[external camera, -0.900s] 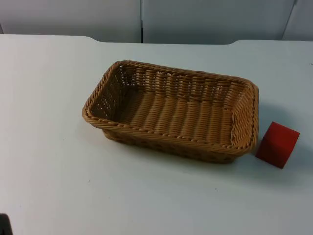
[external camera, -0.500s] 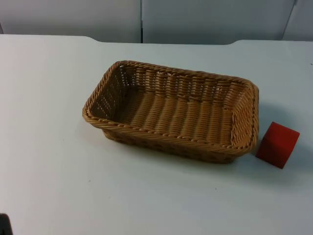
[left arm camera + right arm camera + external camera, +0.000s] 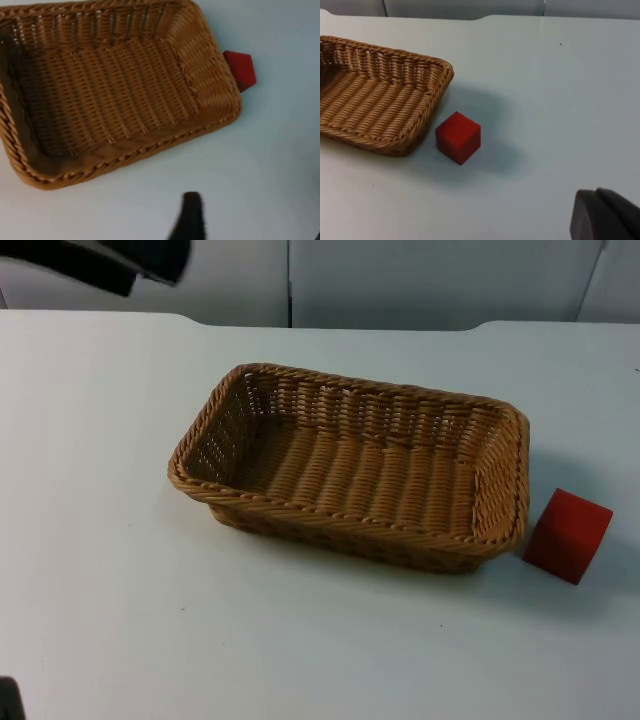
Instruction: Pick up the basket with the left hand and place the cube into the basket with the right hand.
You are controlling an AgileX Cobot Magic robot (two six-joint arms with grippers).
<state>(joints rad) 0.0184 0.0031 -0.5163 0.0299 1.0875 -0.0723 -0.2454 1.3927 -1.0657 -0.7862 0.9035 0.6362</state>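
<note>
A woven tan basket (image 3: 350, 523) lies empty in the middle of the white table. A red cube (image 3: 567, 535) stands on the table just off the basket's right end, apart from it. My left arm (image 3: 110, 262) reaches in at the back left, high above the table. The left wrist view looks down on the basket (image 3: 125, 152) and the cube (image 3: 240, 70). There my left gripper (image 3: 252, 227) is open over bare table, with nothing between its fingers. My right gripper (image 3: 600, 212) is shut and empty, well short of the cube (image 3: 458, 137) and the basket (image 3: 395, 62).
The grey partition wall (image 3: 400, 280) closes off the back of the table. A small black object (image 3: 8, 700) sits at the front left edge. White table top (image 3: 100, 490) stretches to the left of and in front of the basket.
My left arm has come into the top view at the back left. The basket and the cube have not moved.
</note>
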